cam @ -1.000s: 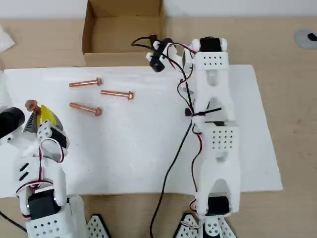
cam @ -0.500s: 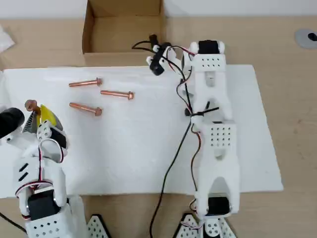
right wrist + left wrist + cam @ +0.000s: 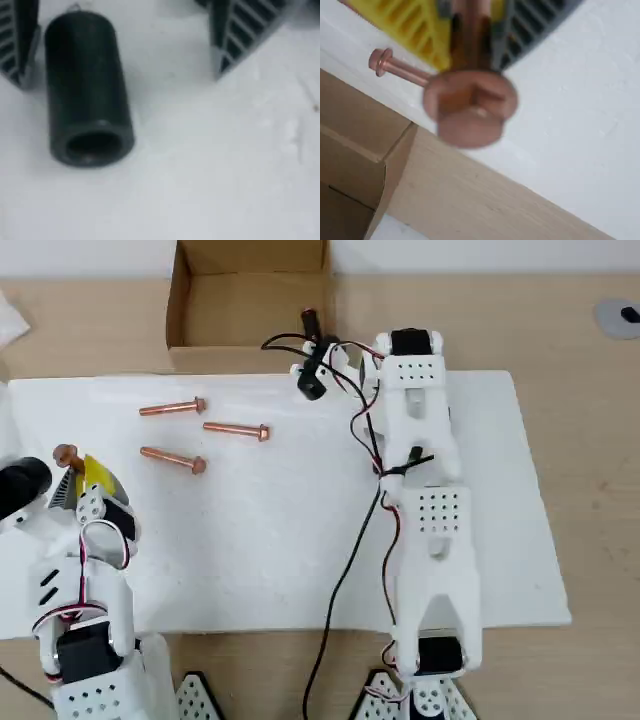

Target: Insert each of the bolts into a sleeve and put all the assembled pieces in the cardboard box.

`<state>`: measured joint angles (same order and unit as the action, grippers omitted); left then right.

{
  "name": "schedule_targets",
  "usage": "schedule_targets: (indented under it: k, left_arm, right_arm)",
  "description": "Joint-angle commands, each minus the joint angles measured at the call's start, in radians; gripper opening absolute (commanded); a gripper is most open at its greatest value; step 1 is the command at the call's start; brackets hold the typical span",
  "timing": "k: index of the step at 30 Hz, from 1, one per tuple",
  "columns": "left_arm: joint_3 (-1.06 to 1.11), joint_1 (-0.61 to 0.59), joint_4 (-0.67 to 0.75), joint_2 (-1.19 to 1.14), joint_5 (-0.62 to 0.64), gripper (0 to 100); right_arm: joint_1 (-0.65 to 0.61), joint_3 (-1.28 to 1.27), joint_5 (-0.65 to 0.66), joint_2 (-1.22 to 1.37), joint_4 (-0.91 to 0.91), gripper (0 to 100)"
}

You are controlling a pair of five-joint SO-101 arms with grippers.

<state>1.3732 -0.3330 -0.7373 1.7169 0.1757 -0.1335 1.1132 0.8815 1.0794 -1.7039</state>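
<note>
My left gripper (image 3: 70, 462) is at the mat's left side, shut on a copper bolt (image 3: 66, 453); in the left wrist view the bolt's head (image 3: 470, 107) sticks out from between the yellow and dark fingers. Three more bolts (image 3: 172, 408) (image 3: 236, 429) (image 3: 173, 459) lie loose on the white mat (image 3: 280, 540). My right gripper (image 3: 125, 40) is open, low over the mat, with a black sleeve (image 3: 87, 90) lying on its side between the fingers, close to one of them. The black cylinder at the left edge is part of my left arm. The cardboard box (image 3: 250, 305) stands at the back.
The right arm (image 3: 430, 500) stretches along the mat's right half, with black and red cables (image 3: 350, 560) trailing over the mat. A loose bolt (image 3: 395, 67) lies just beyond the held one. Bare wooden table (image 3: 580, 440) surrounds the mat.
The right arm's far end has swung slightly to the left, toward the box. The left arm and the loose bolts have not moved.
</note>
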Motion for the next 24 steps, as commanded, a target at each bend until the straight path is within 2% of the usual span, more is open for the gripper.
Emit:
schedule_targets:
  k: [1, 12, 20, 24]
  left_arm:
    - [-0.020, -0.009, 0.002, 0.019, 0.002, 1]
    - [-0.020, -0.009, 0.002, 0.019, 0.002, 1]
    - [-0.018, -0.009, 0.002, 0.019, 0.002, 1]
    - [-0.018, -0.012, 0.002, 0.019, 0.002, 1]
  right_arm:
    - [-0.031, 0.031, 0.014, 0.001, 0.017, 27.4]
    - [-0.031, 0.030, 0.014, 0.001, 0.006, 26.3]
    - [-0.054, 0.030, 0.011, -0.002, -0.008, 5.4]
    - [-0.064, 0.031, 0.011, -0.004, -0.012, 0.9]
